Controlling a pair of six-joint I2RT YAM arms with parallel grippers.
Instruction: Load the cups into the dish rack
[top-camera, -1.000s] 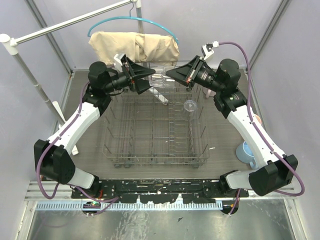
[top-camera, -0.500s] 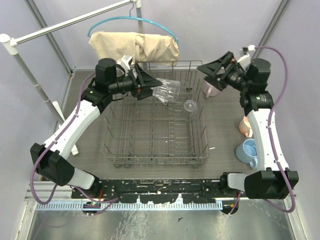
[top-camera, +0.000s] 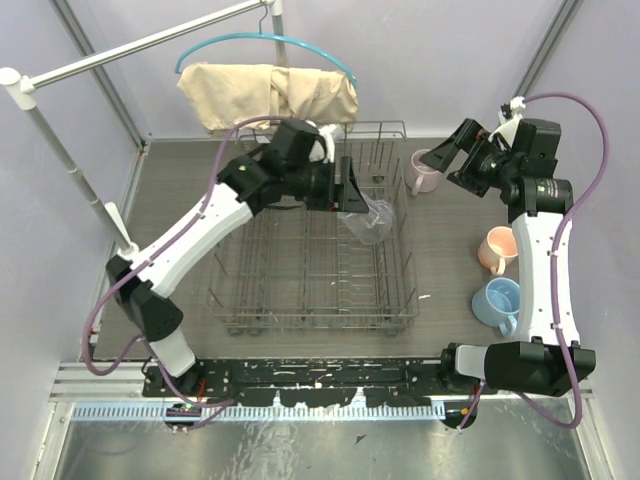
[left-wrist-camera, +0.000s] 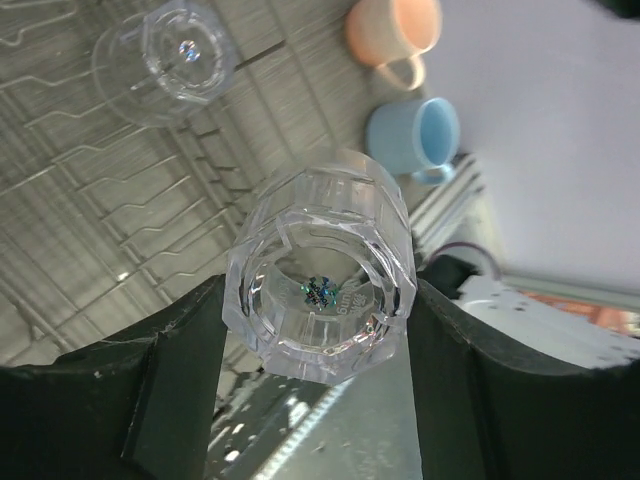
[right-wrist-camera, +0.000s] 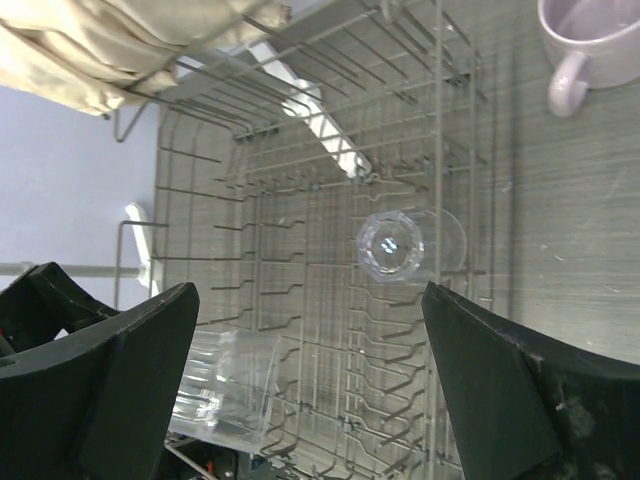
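Observation:
My left gripper (top-camera: 350, 195) (left-wrist-camera: 318, 300) is shut on a clear glass tumbler (left-wrist-camera: 320, 280) (right-wrist-camera: 225, 390), held on its side above the right part of the grey wire dish rack (top-camera: 290, 255) (right-wrist-camera: 300, 200). A second clear tumbler (right-wrist-camera: 410, 243) (left-wrist-camera: 165, 60) stands among the rack's tines on its right side. Just right of the rack, my right gripper (top-camera: 452, 158) (right-wrist-camera: 310, 300) is open and empty, close to the mauve-pink mug (top-camera: 425, 170) (right-wrist-camera: 590, 40). The peach-orange mug (top-camera: 497, 250) (left-wrist-camera: 392, 30) and light blue mug (top-camera: 497, 303) (left-wrist-camera: 415, 135) sit on the table right of the rack.
A beige cloth (top-camera: 270, 92) hangs from a teal hanger behind the rack. A white rail and pole (top-camera: 60, 150) run along the left side. A white flat piece (right-wrist-camera: 320, 125) lies in the rack's back section.
The right gripper let go of the tumbler, opened and pulled back to the right. The left arm swung the tumbler from the rack's back edge out over its right side.

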